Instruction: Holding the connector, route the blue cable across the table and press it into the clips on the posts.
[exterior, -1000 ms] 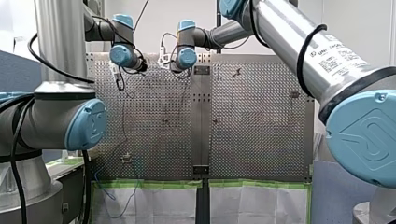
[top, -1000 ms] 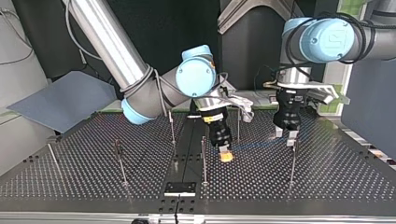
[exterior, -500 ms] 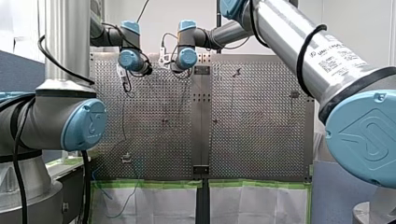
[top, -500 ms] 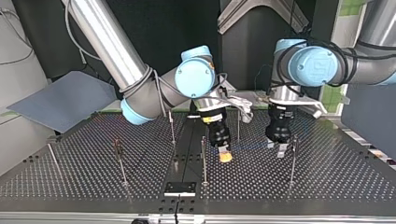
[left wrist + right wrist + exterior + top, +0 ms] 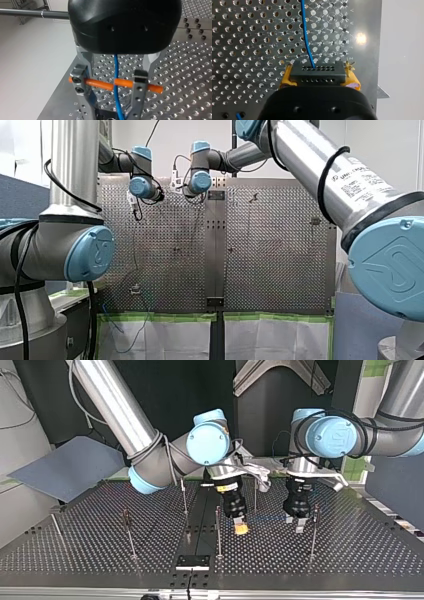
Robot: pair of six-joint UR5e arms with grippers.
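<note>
Over the perforated steel table (image 5: 350, 555), my left arm's black gripper (image 5: 295, 524) has slid toward the black rectangular connector (image 5: 317, 73), which my right gripper (image 5: 241, 528) clamps between yellow pads. From the connector, the thin blue cable (image 5: 116, 82) runs loose between the left's spread metal fingers (image 5: 138, 92). Whether any post clip holds it is too small to tell; most routing remains, I judge.

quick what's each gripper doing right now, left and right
left gripper: open, blue cable passes between its jaws
right gripper: closed, holding the connector
</note>
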